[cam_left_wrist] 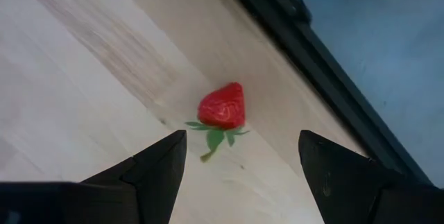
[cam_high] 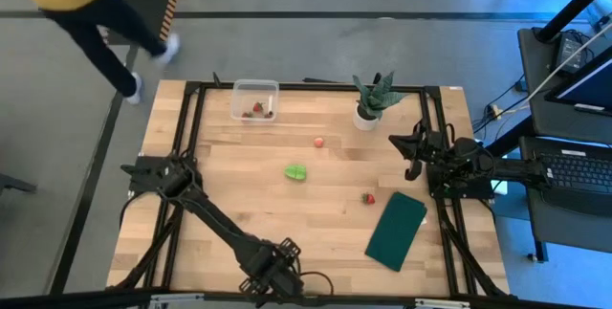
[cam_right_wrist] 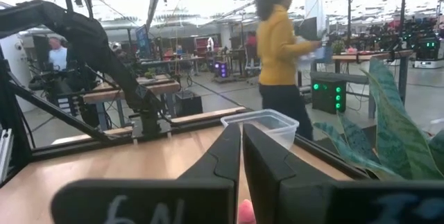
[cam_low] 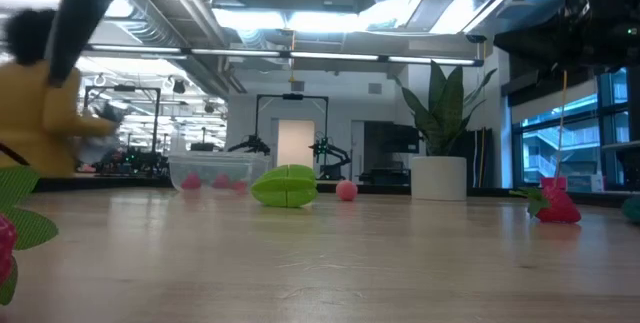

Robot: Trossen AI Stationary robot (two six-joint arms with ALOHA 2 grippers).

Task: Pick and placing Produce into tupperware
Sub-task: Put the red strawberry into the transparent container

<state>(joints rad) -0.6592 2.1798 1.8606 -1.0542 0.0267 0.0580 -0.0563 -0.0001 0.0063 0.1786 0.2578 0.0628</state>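
Observation:
My left gripper point(cam_left_wrist: 243, 163) is open at the table's near edge point(cam_high: 273, 273). It hangs over a red strawberry point(cam_left_wrist: 223, 106) that lies on its side on the wood, one finger to each side and clear of it. The same strawberry point(cam_low: 5, 235) shows close up in the low view. The clear tupperware point(cam_high: 254, 99) stands near the far edge with strawberries inside. A green lumpy piece point(cam_high: 295, 172), a pink round fruit point(cam_high: 318, 143) and another strawberry point(cam_high: 368, 197) lie on the table. My right gripper point(cam_right_wrist: 241, 161) is shut and waits at the right side point(cam_high: 413, 159).
A spiky plant in a white pot point(cam_high: 371, 103) stands at the far right. A flat dark green rectangle point(cam_high: 396, 230) lies near the right edge. A black frame rail point(cam_left_wrist: 326, 64) runs just past the near strawberry. A person in yellow point(cam_right_wrist: 277, 50) walks beyond the far edge.

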